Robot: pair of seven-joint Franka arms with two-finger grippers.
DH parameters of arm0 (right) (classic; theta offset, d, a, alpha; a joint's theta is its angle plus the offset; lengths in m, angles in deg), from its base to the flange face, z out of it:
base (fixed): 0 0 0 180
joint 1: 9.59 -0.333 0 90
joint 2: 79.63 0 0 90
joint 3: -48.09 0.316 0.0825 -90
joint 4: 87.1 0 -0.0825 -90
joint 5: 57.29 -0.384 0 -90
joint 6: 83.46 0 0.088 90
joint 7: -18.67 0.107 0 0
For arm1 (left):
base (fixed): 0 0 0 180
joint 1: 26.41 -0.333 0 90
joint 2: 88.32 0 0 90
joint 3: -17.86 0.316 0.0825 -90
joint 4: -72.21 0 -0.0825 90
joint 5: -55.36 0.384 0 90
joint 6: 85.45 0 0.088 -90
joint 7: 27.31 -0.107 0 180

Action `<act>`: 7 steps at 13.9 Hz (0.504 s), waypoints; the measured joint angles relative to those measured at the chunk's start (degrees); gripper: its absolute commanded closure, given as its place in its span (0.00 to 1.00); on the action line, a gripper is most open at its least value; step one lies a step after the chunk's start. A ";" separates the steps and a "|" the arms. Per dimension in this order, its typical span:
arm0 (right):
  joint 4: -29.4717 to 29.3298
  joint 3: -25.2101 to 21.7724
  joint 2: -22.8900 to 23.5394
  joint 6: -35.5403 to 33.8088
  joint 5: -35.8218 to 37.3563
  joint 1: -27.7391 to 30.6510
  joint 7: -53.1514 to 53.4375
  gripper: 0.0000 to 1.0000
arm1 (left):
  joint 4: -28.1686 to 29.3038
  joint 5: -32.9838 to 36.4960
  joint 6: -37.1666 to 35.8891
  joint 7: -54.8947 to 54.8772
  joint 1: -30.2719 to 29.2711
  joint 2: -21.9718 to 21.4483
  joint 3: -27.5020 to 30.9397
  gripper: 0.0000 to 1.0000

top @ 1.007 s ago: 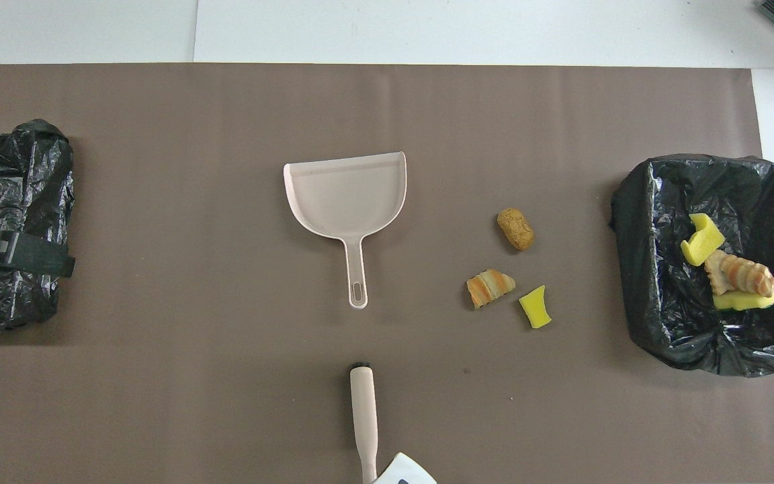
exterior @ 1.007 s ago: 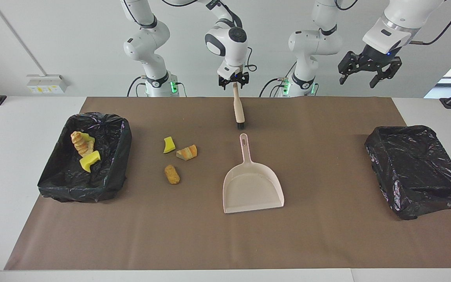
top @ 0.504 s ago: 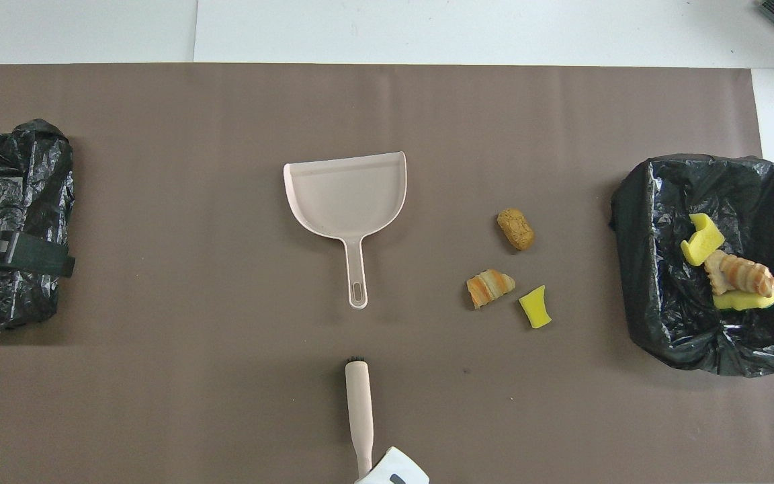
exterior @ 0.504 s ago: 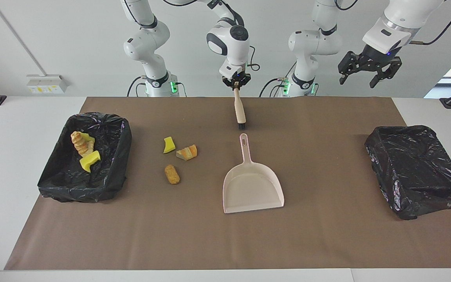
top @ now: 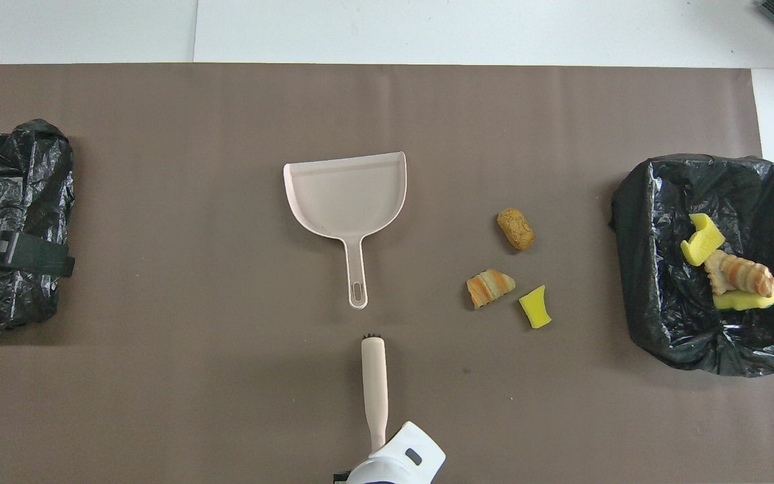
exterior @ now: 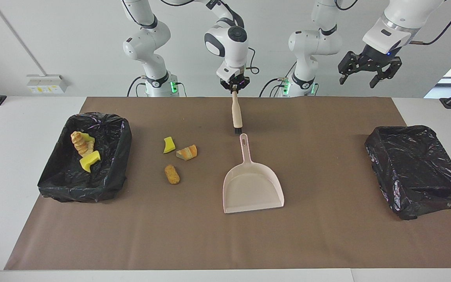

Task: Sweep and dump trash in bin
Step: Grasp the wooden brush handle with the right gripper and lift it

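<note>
Three bits of trash lie on the brown mat: a yellow sponge piece (exterior: 168, 145), a striped bread piece (exterior: 187, 152) and a brown bread piece (exterior: 172, 174). More trash sits in the black-lined bin (exterior: 104, 184) at the right arm's end. The pale pink dustpan (exterior: 251, 184) lies mid-mat, its handle toward the robots. My right gripper (exterior: 234, 89) is shut on the handle end of the beige brush (exterior: 236, 113), whose bristles hang just above the mat near the dustpan's handle tip. My left gripper (exterior: 360, 80) waits open, high over the left arm's end.
A second black-lined bin (exterior: 417, 168) stands at the left arm's end of the table with nothing in it. The brown mat (exterior: 327, 243) covers most of the white table.
The right gripper has shut on the brush handle and swung the brush so its bristles now sit closer to the dustpan's handle tip. The left arm has not moved.
</note>
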 measured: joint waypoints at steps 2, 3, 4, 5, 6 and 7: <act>-0.52 -0.13 -2.41 -4.39 3.29 2.59 0.00 1.00 | 0.00 0.00 0.00 0.00 0.00 0.00 0.00 0.00; -0.98 -0.21 -3.50 -7.53 5.70 4.12 0.00 1.00 | 0.00 0.00 0.00 0.00 0.00 0.00 0.00 0.00; -1.54 -0.26 -4.26 -10.75 8.56 5.80 0.00 1.00 | 0.00 0.00 0.00 0.00 0.00 0.00 0.00 0.00; -2.11 -0.30 -4.66 -13.55 12.03 7.84 -0.06 1.00 | 0.00 0.00 0.00 0.00 0.00 0.00 0.00 0.00; -2.44 -0.32 -4.66 -15.30 15.28 9.97 -0.69 1.00 | 0.00 0.00 0.00 0.00 0.00 0.00 0.00 0.00; -2.49 -0.34 -4.46 -16.40 18.31 12.42 -2.54 1.00 | 0.00 0.00 0.00 0.00 0.00 0.00 0.00 0.00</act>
